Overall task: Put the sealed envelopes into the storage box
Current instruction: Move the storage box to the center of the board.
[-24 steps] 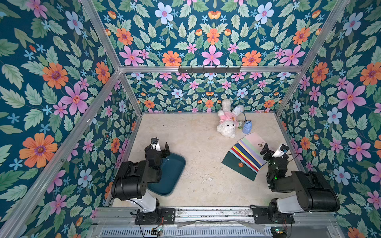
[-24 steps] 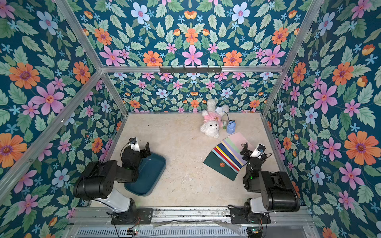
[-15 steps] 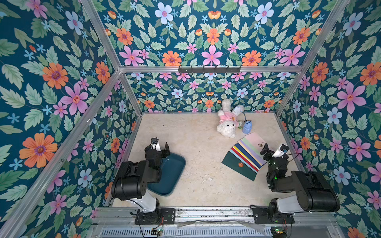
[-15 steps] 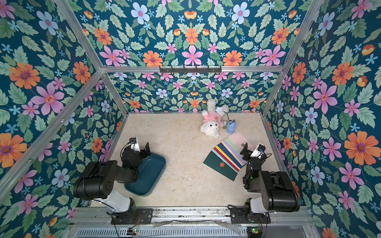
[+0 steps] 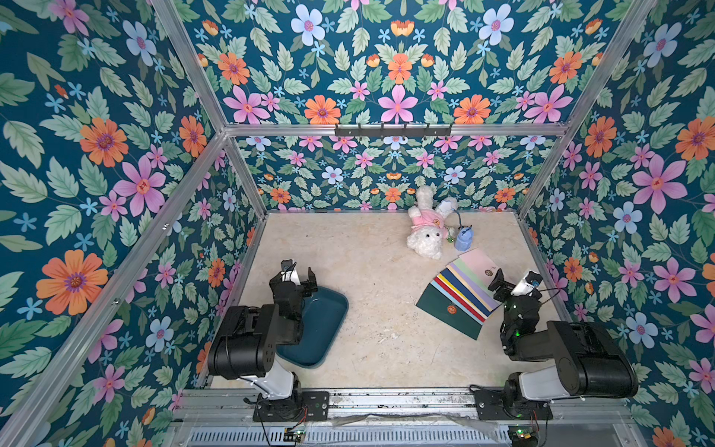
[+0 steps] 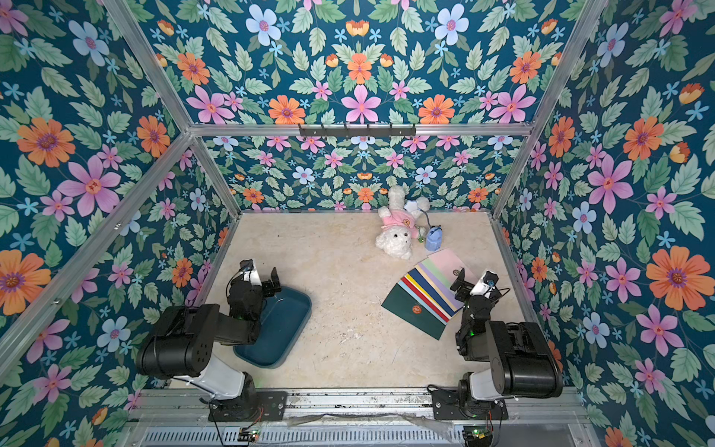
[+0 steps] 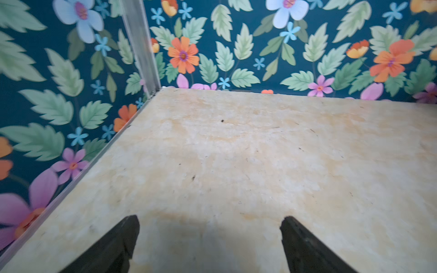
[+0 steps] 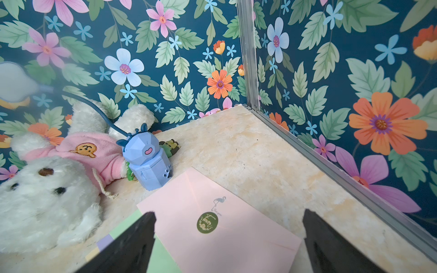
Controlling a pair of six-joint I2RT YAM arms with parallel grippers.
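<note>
**Both top views.** I log the sealed envelopes [image 5: 458,296]: flat paper rectangles fanned from dark green through red, yellow and navy to pale pink. They lie on the beige stone-patterned bench [image 5: 379,271], right side. The storage box [image 5: 325,323], a shallow dark teal plastic tray, sits on the left, well apart from them and partly under the left arm. The left gripper [image 5: 300,273] is over the box's far edge, jaws apart. The right gripper [image 5: 516,284] is at the fan's pink end, jaws apart. A white plush rabbit in a pink top [image 5: 425,238] and a small light-blue plastic toy [image 5: 463,240] lie near the back wall.

**Left wrist view.** The left gripper [image 7: 210,227] is spread wide, with only bench between its fingers.

**Right wrist view.** The right gripper [image 8: 229,219] is spread above the pink envelope [image 8: 248,243] and its round green seal sticker [image 8: 207,222]. It does not touch them.
</note>
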